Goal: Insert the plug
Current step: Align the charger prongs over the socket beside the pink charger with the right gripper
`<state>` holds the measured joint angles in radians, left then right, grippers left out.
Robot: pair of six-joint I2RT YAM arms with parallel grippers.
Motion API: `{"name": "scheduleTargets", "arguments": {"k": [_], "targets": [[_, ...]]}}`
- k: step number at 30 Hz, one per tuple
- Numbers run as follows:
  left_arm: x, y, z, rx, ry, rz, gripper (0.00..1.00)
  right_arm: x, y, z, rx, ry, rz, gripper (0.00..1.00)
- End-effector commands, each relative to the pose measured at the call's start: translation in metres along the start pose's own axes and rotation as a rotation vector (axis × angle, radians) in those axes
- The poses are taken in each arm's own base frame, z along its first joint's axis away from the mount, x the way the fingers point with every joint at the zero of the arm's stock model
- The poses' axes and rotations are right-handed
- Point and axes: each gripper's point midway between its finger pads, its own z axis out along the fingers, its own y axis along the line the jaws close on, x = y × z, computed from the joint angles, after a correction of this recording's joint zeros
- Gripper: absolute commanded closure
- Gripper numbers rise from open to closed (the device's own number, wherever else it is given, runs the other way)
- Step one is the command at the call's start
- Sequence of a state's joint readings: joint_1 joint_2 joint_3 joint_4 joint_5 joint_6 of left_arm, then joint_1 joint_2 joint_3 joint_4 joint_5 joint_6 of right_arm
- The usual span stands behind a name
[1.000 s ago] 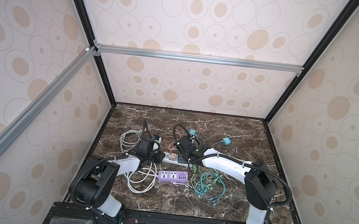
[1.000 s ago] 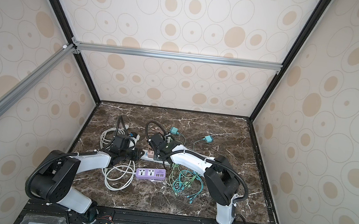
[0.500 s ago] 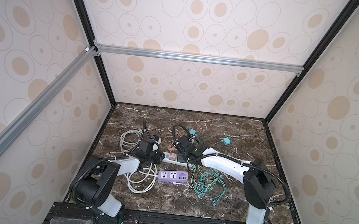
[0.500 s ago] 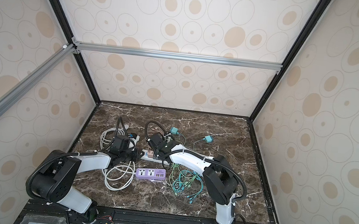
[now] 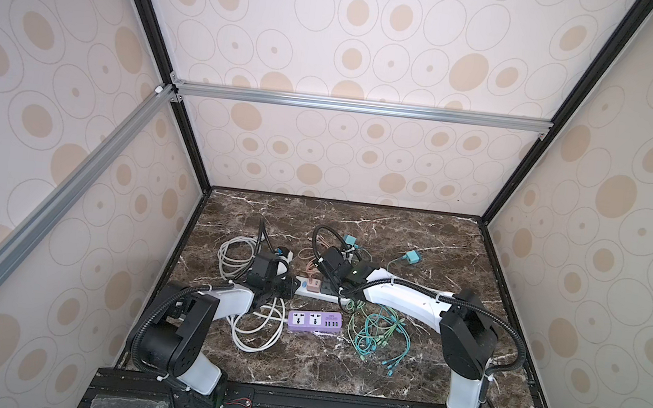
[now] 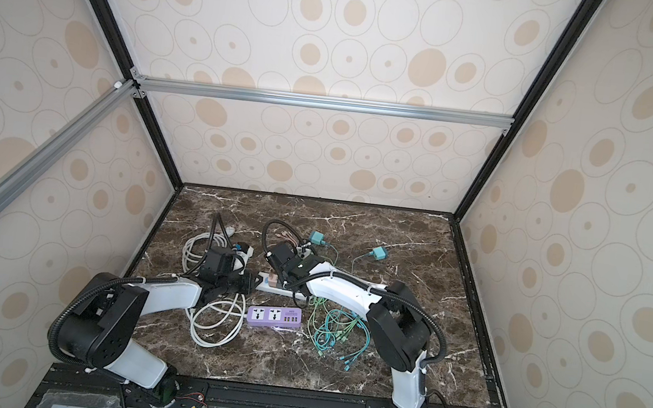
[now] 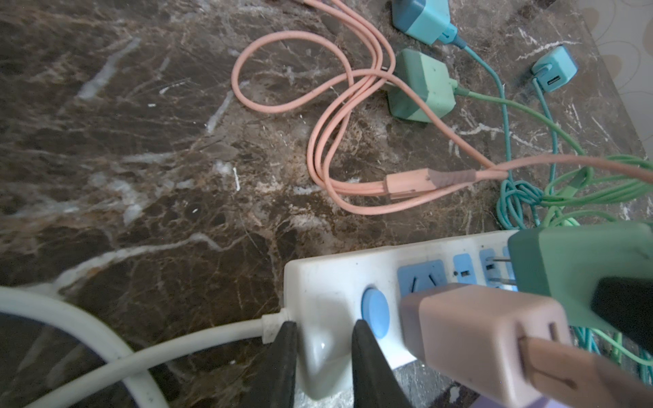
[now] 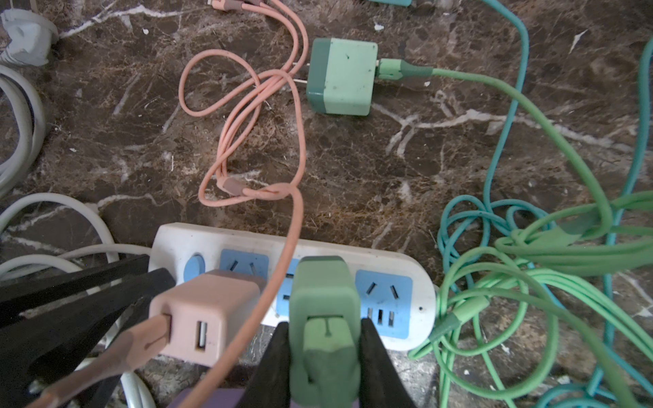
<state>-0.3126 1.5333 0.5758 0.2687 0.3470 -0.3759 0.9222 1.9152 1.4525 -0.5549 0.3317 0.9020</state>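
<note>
On the dark marble-look counter (image 5: pixel 418 232), the job looks most of the way there but not finished imo. The right gripper (image 8: pixel 323 328) is clamped on a pale green cube charger plug (image 8: pixel 323 300) and has it over the middle socket of the long white power strip with blue socket faces (image 8: pixel 247 240). In the left wrist view there are bare metal prongs (image 7: pixel 501 260) showing between the plug body and the strip. So it's lined up and maybe started in, but not seated. What's left, at a guess: push it home flush, then let go.

The left gripper (image 7: pixel 324 326) is pinched across the cable end of that same strip, right by the round blue switch (image 7: pixel 374 312). That looks like bracing for the push. A pink cube charger (image 8: pixel 208 311) is already plugged into the first socket next to the green one.

Head count:
- **Power strips:** two, the white one plus a purple power strip (image 5: pixel 314 322) lying just in front of it.
- **Cube chargers:** five. One pink, two green (the held one and a loose green charger (image 8: pixel 341 76) on its side further back), and two teal, a bigger teal charger (image 7: pixel 420 17) and a smaller teal charger (image 7: pixel 554 69).
- **Cables:** white cable coils (image 5: pixel 256 331), a pink cable (image 7: pixel 410 182) and a green and teal tangle (image 5: pixel 377 332), too knotted to count.
</note>
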Motion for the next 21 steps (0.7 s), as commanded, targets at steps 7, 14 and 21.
{"name": "scheduleTargets", "arguments": {"k": [7,14,21], "targets": [[0.005,0.005,0.004,0.002,0.018,-0.014,0.73,0.010,-0.008,-0.003,0.043,0.015,0.012,1.00],[-0.001,0.003,0.004,0.014,-0.005,-0.008,0.73,0.013,-0.016,0.000,0.080,0.010,0.014,1.00],[-0.001,0.004,0.003,0.010,-0.006,-0.006,0.73,0.012,-0.019,-0.003,0.089,0.004,0.017,1.00]]}}
